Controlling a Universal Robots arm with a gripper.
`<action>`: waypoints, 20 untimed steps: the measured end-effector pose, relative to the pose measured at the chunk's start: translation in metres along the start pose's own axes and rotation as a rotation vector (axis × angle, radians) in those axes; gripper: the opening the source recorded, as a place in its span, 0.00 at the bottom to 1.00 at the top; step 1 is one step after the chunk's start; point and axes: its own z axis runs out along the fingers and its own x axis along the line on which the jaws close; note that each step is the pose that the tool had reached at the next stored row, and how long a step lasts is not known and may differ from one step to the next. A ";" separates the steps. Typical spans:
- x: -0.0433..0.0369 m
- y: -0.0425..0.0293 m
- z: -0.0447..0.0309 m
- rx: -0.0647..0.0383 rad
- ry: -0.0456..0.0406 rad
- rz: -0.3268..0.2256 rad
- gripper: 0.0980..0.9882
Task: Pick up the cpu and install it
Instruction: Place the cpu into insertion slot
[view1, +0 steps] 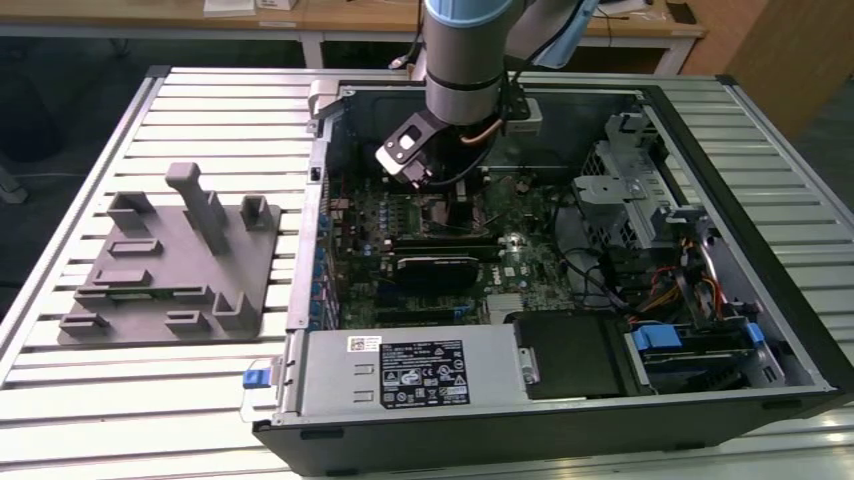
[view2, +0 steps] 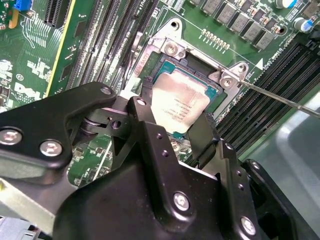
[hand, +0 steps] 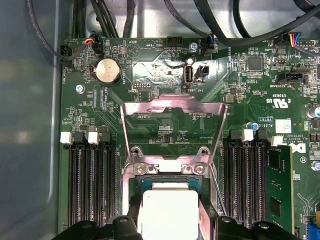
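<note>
The cpu (view2: 180, 102) is a flat square chip with a pale silver top. It lies level within the black motherboard socket (view2: 172, 47), in it or just above it. My gripper (view2: 176, 104) reaches down over the socket, with one black finger (view2: 146, 92) against each opposite edge of the chip. In the first wrist view the cpu (hand: 167, 212) shows between the same two fingers (hand: 131, 217) of the gripper (hand: 167, 220). In the exterior view the gripper (view1: 451, 200) hangs low inside the open computer case (view1: 747, 300), over the motherboard.
The socket's metal load plate (hand: 172, 125) stands flipped open, and its thin lever rod (view2: 280, 97) sticks out beside it. Memory slots (hand: 90, 185) flank the socket, one holding a module (hand: 280, 185). A grey fixture block (view1: 167, 260) sits on the slatted table at the exterior view's left.
</note>
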 end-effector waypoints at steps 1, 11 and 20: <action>0.0000 0.0000 0.0000 0.000 0.0000 0.000 0.49; 0.0001 0.0000 0.0001 0.000 0.0004 0.000 0.57; 0.0002 0.0008 -0.0190 0.000 0.0004 0.000 0.57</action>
